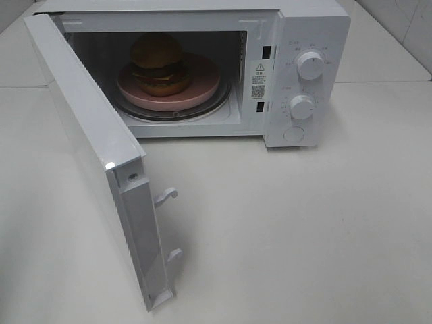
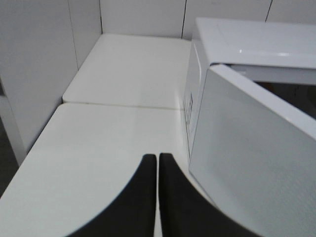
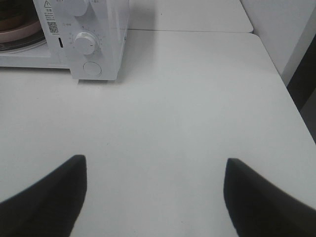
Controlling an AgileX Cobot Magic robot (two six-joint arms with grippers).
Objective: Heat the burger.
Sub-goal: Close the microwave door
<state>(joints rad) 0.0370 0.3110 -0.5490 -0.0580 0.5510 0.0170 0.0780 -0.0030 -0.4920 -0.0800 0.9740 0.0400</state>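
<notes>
When viewed from the high camera, showed the burger [image 1: 156, 64] inside the microwave [image 1: 314, 20], standing upright on a pink plate [image 1: 202, 86]. Saw the plate resting on the glass turntable [image 1: 226, 106], with the burger towards the left part of the plate and narrower than it. Found the door [image 1: 88, 148] swung wide open to the left, with an upper hook [image 1: 166, 196] and a lower hook [image 1: 175, 255] sticking out of its free edge. Noted on the control panel an upper knob [image 1: 310, 65], a lower knob [image 1: 302, 106] under it, and a round button [image 1: 294, 133] at the bottom. Noted also a warning sticker [image 1: 260, 79] on the frame between the cavity and the panel.

Saw the left tool [image 2: 157, 157] pressed together, both dark fingers meeting along a thin line, with nothing between them. Hung over the desk [image 2: 108, 133], close beside the outer face of the open door; could not tell whether touched it.

Saw the right tool [image 3: 154, 160] spread wide, pinching nothing, with only bare desk between its two fingers [image 3: 54, 192]. Pointed towards the front right corner of the microwave, well apart from it.
</notes>
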